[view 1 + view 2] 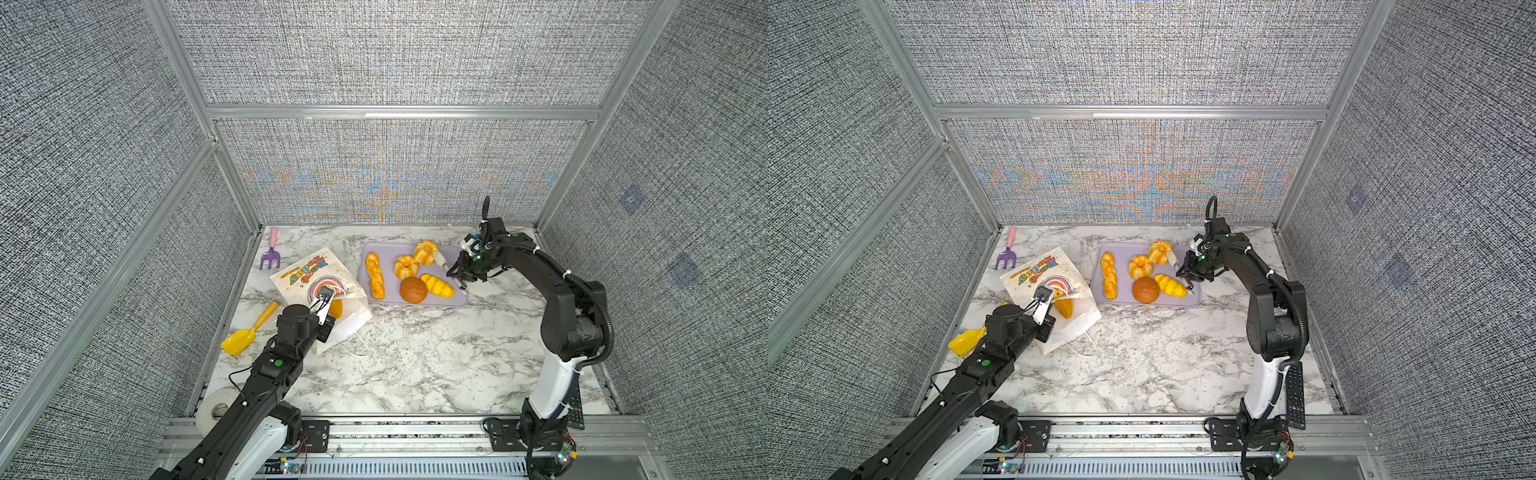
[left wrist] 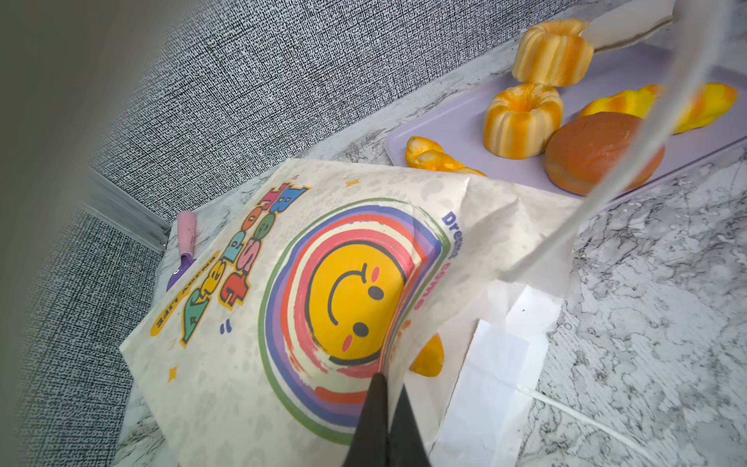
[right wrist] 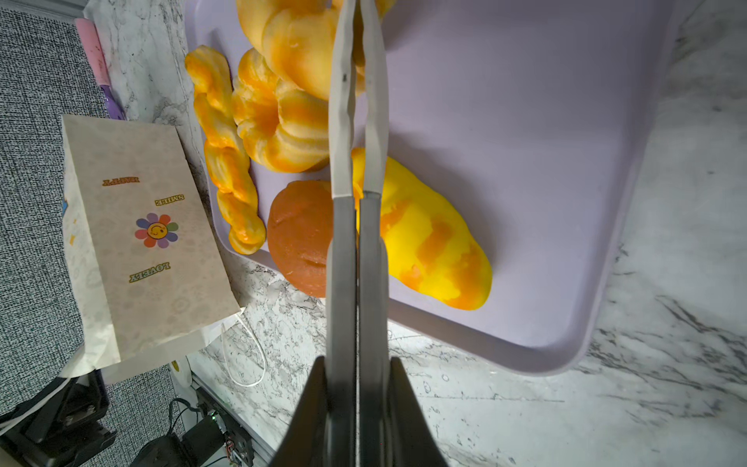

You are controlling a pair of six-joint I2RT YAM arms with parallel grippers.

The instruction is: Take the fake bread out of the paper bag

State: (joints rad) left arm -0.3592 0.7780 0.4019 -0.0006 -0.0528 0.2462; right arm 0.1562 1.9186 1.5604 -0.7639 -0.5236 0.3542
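Your left gripper (image 2: 384, 382) is clenching its black fingers on the mouth rim of the paper bag (image 1: 305, 272). The bag is lying on its side on the glossy marble-patterned table (image 1: 415, 365), with its mouth facing the front edge. It is matte cream paper, creased, and printed with a rainbow-ringed smiley and bubble letters. Its upper panel is standing raised at the pinch. One glossy orange bread piece (image 1: 336, 308) is showing inside the mouth, lying on the white lower panel. A thin white cord handle (image 1: 360, 347) is looping out onto the table.

Your right gripper (image 1: 440, 262) is hanging closed on the far fluted ring bun over the flat lilac tray (image 3: 525, 161), its long pale fingers nearly together. Its tips are pinching the bun (image 1: 424, 251). Four more smooth, shiny breads are resting on the tray:
- a twisted braided stick (image 1: 375, 276)
- a near fluted ring bun (image 1: 406, 267)
- a round brown bun (image 1: 413, 289)
- a yellow striped roll (image 1: 437, 285)

The tray's rim is running low and rounded, and a wide bare stretch is showing in the right wrist view.

A yellow plastic shovel (image 1: 249, 330) is lying front-left of the bag, and a purple toy fork (image 1: 270, 255) is lying toward the back-left corner. The table's centre and front are giving you open room between the arms. Woven grey walls in aluminium framing are closing in the back and both sides.
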